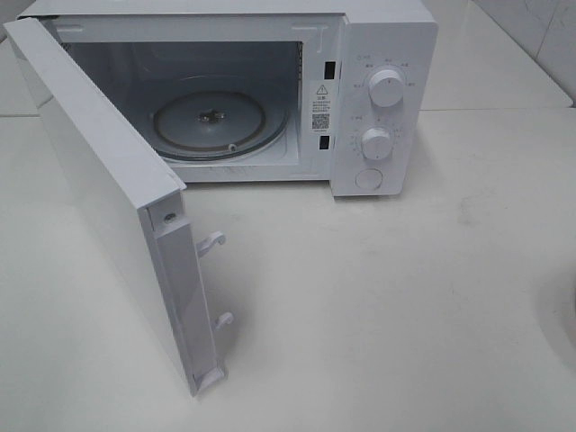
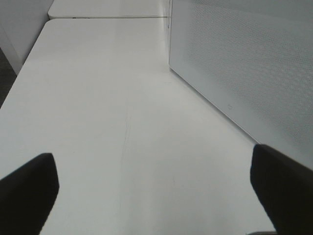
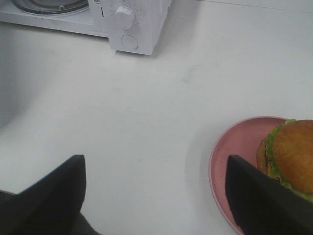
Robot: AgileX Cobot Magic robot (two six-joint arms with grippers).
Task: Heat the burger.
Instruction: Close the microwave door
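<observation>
Microwave (image 1: pixel 270 99) count is one: a white oven on the white tabletop (image 1: pixel 378 297), its door (image 1: pixel 117 198) swung fully open, one glass turntable (image 1: pixel 209 123) inside, and on its control panel two round knobs (image 1: pixel 387 87) stacked above one round button (image 1: pixel 369 178). Two hooked latches (image 1: pixel 212 241) stick out of the door's free edge. The high camera shows all of this but neither hand and no food. The left hand (image 2: pixel 151 188) appears only in its own wrist view, its two dark fingers (image 2: pixel 29 191) spread wide with bare tabletop between them and nothing held; the perforated outer face of the open door stands beyond it, off to the side of one finger and apart from it. The right hand (image 3: pixel 156 196) likewise shows only in its wrist view, its two fingers (image 3: pixel 54 196) also set wide apart and holding nothing. One burger (image 3: pixel 292 155) sits on one pink plate (image 3: pixel 234 152) just beside one finger of that hand, at the outer side of it, the finger overlapping the plate's edge in the view; whether they touch I cannot tell. Its brown bun and green lettuce frill are visible, the rest cut off by the frame. Farther ahead of the right hand, well apart from the plate, stands the microwave's front corner with one knob and the button.
</observation>
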